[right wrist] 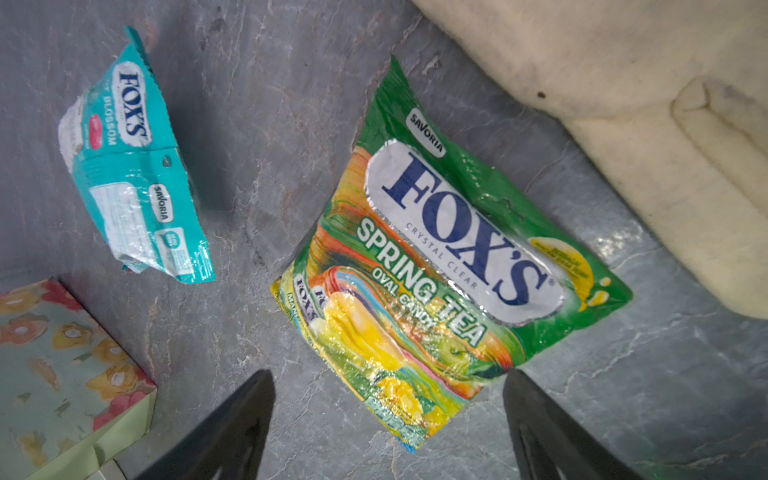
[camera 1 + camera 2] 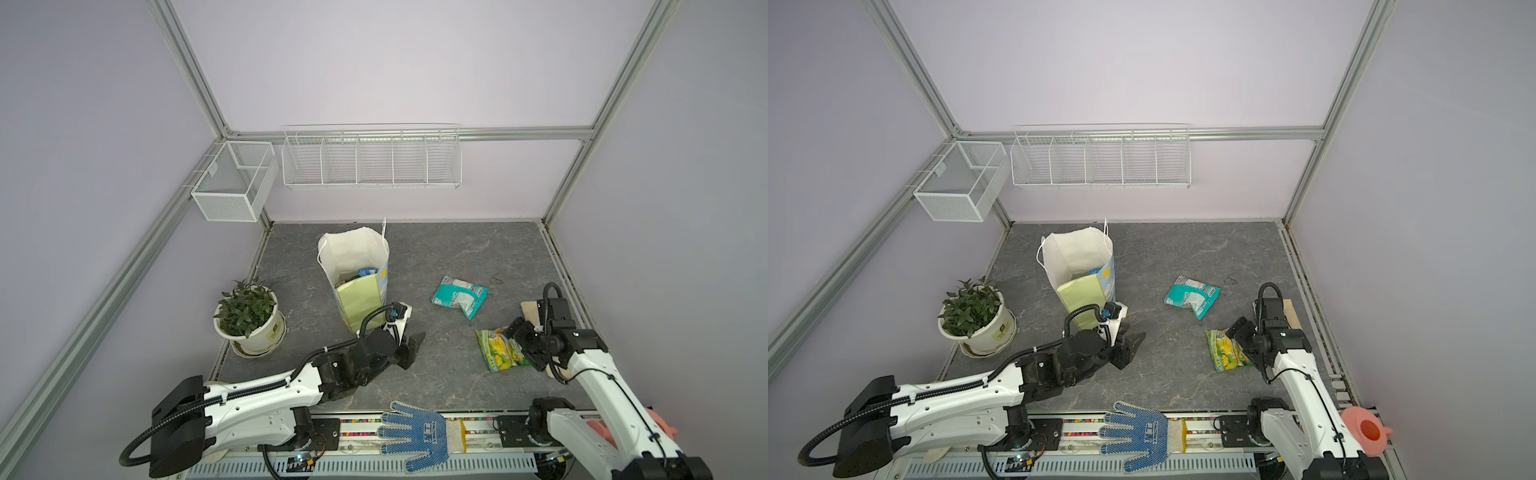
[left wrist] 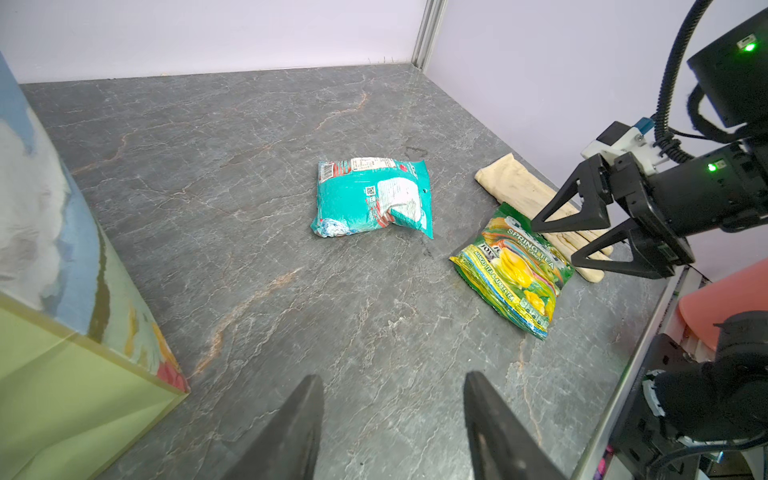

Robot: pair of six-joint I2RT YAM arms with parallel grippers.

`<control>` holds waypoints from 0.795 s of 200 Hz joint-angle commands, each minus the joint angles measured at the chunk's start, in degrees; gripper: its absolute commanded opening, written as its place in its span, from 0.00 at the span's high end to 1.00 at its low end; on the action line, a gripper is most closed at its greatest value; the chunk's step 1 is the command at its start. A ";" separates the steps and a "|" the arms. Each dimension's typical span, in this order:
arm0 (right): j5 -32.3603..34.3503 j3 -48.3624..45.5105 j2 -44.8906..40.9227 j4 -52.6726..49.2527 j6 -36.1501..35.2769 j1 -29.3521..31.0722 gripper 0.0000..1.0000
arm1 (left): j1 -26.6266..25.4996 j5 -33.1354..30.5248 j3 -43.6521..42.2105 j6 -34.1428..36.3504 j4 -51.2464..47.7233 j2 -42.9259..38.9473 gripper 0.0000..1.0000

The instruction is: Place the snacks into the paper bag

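Paper bag (image 2: 358, 305): stands upright on the left half of the worktop (image 2: 457, 249), mouth open, pale green side panel towards the front; a potted plant (image 2: 247, 311) sits to its left.
Inside the bag: a blue packet (image 2: 366, 272) shows at the bottom with a few more beside it, too small to sort.
Teal packet (image 2: 459, 296): lies flat and crumpled on the worktop, to the right of the bag and well apart from it.
Green-and-yellow packet (image 2: 500, 351): lies flat, printed face up, near the right edge and nearer the front than the teal one; one corner is just beside a cream glove (image 3: 519, 187).
Right hand (image 3: 556, 243): jaws wide, gripping nothing. It hangs over the green-and-yellow packet with its tips aimed at the packet's end beside the glove; they do not touch the foil.
Left hand (image 3: 392, 377): jaws partly apart, nothing between them. It is well above bare worktop just right of the bag's foot, pointing towards the two loose packets.
Blue dotted glove (image 2: 415, 432): lies on the front rail between the two arm bases.
Wire baskets: a long one (image 2: 372, 160) on the back wall, and a box-shaped one (image 2: 232, 183) in the left corner.
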 commanded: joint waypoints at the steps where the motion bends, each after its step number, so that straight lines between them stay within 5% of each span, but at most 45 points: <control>1: -0.64 -1.92 -0.45 -0.74 1.52 -0.80 0.11 | -0.29 -0.88 -0.52 -1.10 1.14 0.43 0.45; 159: -3.48 -6.52 1.80 4.78 1.91 -3.29 0.10 | -0.42 -0.93 -1.40 -1.97 1.99 1.74 0.45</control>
